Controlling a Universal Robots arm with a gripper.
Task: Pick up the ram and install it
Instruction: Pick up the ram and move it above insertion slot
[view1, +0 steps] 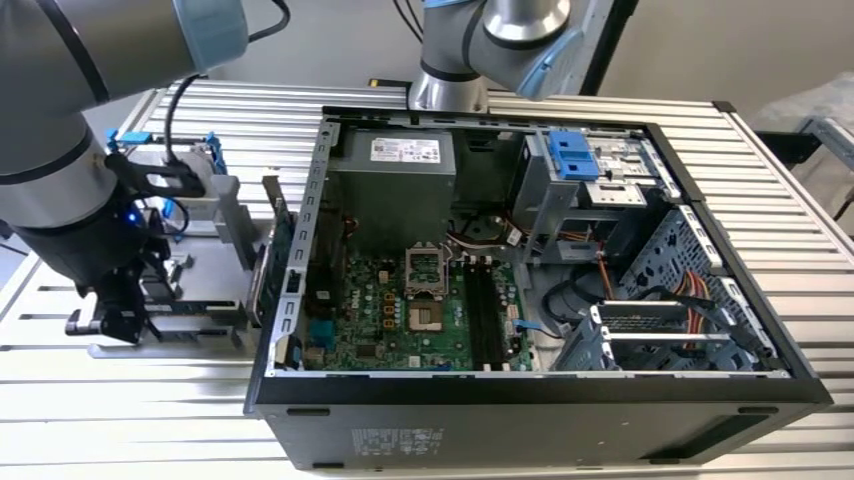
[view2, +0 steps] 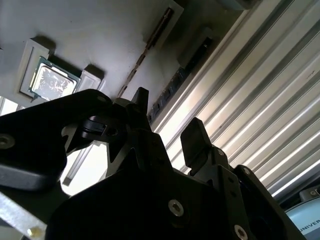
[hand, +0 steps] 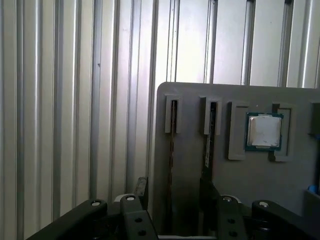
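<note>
A ribbed metal worktop spans the room's bench. At the exterior view's left, the end effector hangs over a grey tray with its fingers apart. The ram stands edge-up in a tray slot, its length parallel to the ribs. An open computer case sits to the right.

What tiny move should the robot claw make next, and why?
Probably ease down over the ram. In the first wrist view the open gripper has one finger on either side of that thin stick, which stands on edge in a slot of the gray tray, and it isn't gripping anything yet.
</note>
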